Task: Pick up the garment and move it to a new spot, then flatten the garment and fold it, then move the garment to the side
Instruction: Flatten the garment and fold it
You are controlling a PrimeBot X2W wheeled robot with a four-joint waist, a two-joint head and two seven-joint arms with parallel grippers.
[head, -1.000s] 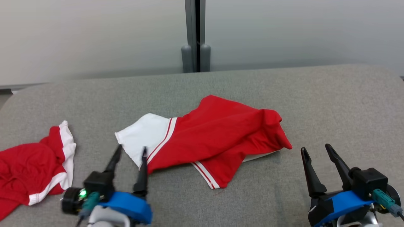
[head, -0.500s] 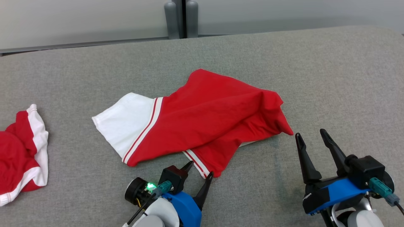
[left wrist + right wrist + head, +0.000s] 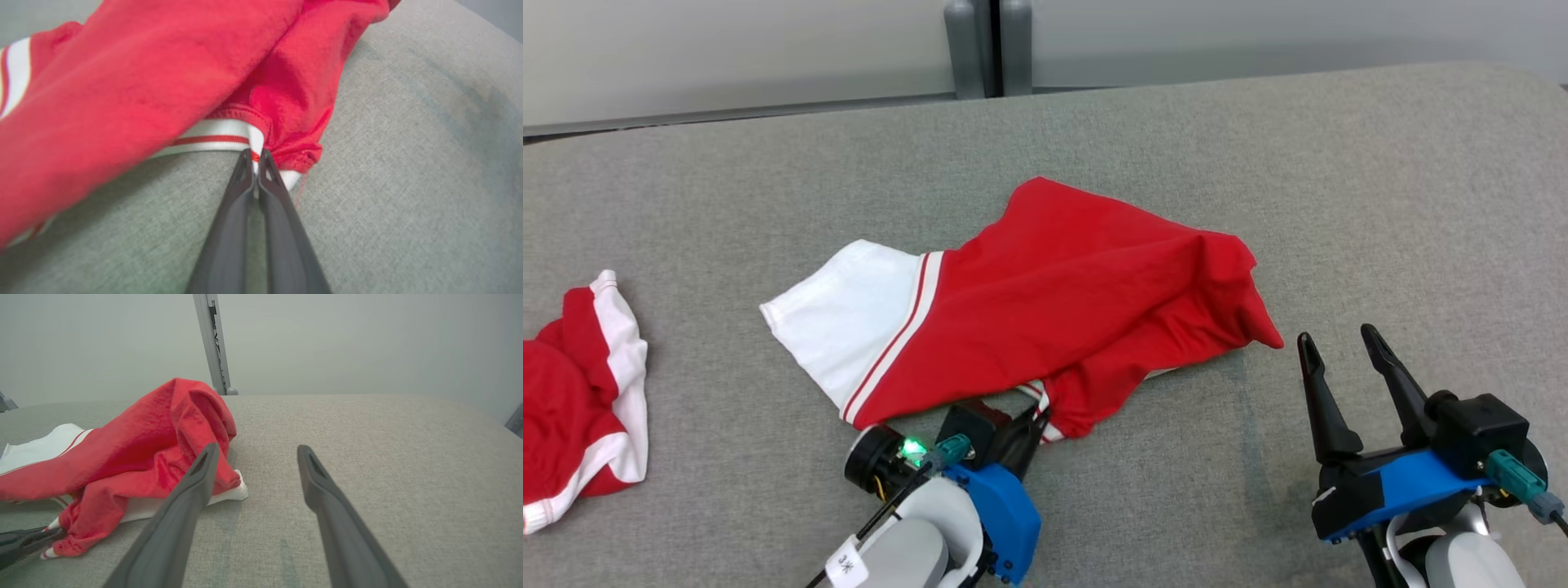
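Note:
A red garment (image 3: pixel 1054 302) with a white panel and red-and-white striped trim lies crumpled in the middle of the grey padded surface. My left gripper (image 3: pixel 1033 420) is shut on the garment's striped near hem; the left wrist view has the fingers (image 3: pixel 261 179) pinching the white and red trim of the garment (image 3: pixel 122 81). My right gripper (image 3: pixel 1335 347) stands open just right of the garment's right tip, apart from it. The right wrist view shows its open fingers (image 3: pixel 196 477) with the garment (image 3: pixel 135 457) to their left.
A second red and white garment (image 3: pixel 580 400) lies at the left edge of the grey surface (image 3: pixel 1380 204). A grey post (image 3: pixel 984 45) stands against the pale wall behind. Bare grey surface spreads right of the garment and behind it.
My left gripper went from the white panel to the striped hem, then closed on it, bunching the hem. Camera tilted down after the earliest frame. The right gripper stayed open.

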